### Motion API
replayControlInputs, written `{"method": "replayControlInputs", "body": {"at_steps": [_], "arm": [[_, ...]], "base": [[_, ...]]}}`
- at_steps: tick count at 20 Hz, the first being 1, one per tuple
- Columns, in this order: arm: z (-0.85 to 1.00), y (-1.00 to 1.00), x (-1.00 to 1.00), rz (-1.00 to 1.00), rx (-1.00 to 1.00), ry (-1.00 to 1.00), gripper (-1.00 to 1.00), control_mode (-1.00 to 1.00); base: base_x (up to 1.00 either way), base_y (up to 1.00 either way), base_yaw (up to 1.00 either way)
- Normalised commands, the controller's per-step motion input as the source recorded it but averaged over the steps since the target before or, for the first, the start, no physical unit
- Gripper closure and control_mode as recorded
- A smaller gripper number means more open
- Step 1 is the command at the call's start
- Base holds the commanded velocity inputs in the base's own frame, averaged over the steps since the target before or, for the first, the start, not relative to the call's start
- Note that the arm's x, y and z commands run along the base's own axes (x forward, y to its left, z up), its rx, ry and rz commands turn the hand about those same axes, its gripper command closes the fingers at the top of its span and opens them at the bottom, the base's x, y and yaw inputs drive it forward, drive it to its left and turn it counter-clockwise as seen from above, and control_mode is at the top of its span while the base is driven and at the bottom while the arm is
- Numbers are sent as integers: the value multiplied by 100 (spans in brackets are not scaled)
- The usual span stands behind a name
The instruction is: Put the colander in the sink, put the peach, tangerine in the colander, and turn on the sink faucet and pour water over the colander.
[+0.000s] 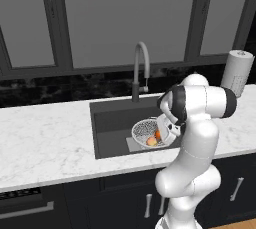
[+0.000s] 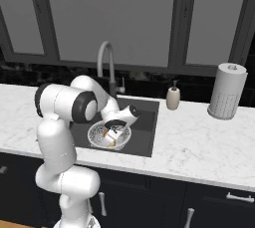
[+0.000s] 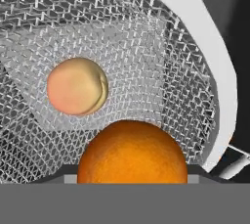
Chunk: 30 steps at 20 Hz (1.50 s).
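The white-grey mesh colander [image 1: 142, 129] [image 2: 97, 133] [image 3: 146, 47] sits on the floor of the dark sink [image 1: 112, 123] [image 2: 144, 122]. The pale pinkish-orange peach [image 1: 151, 141] [image 3: 76, 86] lies loose on its mesh. My gripper [image 1: 161, 134] [image 2: 112, 132] [image 3: 132, 175] reaches down into the bowl, shut on the bright orange tangerine [image 1: 158, 134] [image 3: 132, 152], which fills the space between the fingertips. The grey gooseneck sink faucet [image 1: 140, 65] [image 2: 105, 62] stands behind the basin. No stream runs from its spout.
A white paper-towel roll [image 1: 237, 72] [image 2: 227, 91] stands at the counter's back right. A soap dispenser [image 2: 173, 97] sits right of the faucet. White marble counter [image 1: 45, 138] [image 2: 199, 142] flanks the basin, under dark windows.
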Motion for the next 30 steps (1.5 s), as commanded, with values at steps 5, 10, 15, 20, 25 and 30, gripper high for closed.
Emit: {"method": "replayControlInputs", "body": {"at_steps": [5,10,15,20,25,30], "arm": [[-31,21,36,-2,2,0,100,-100],[-40,9,37,-1,2,0,100,-100],[-45,2,32,0,2,0,100,-100],[-43,3,23,0,1,0,100,-100],[-37,1,2,0,1,0,-100,-100],[-9,0,-14,-1,5,-2,-100,-100]], "base": [[0,0,0],[0,0,0],[0,0,0],[0,0,0],[0,0,0],[0,0,0]]}}
